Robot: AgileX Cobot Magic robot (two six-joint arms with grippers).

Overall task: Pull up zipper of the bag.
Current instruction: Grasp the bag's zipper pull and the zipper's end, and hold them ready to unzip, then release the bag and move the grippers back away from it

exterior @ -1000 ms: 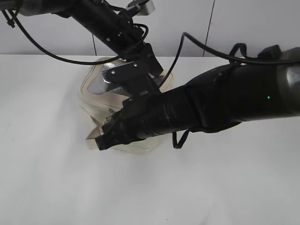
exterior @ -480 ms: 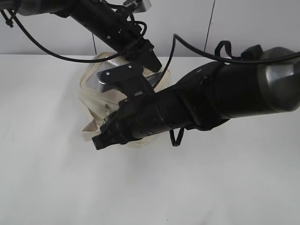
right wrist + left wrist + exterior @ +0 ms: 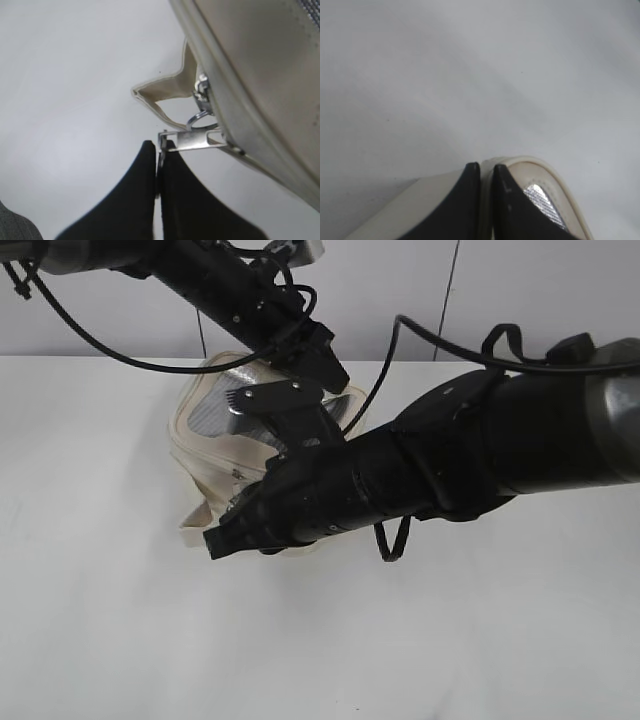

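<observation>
A cream bag (image 3: 205, 455) with a silvery mesh panel lies on the white table, mostly hidden behind both arms in the exterior view. My left gripper (image 3: 486, 172) is shut on the bag's cream rim (image 3: 540, 167) at its far end. My right gripper (image 3: 159, 150) is shut on the metal zipper pull (image 3: 192, 139), which sticks out sideways from the bag's seam (image 3: 240, 115) next to a cream fabric tab (image 3: 165, 97). In the exterior view the right gripper (image 3: 222, 540) sits at the bag's near left corner.
The white table (image 3: 120, 640) spreads around the bag. A pale wall (image 3: 520, 290) stands behind it. Black cables (image 3: 400, 340) loop over both arms above the bag.
The right arm has dipped slightly and the bag's near corner has moved with it. The left arm stays on the bag's far rim.
</observation>
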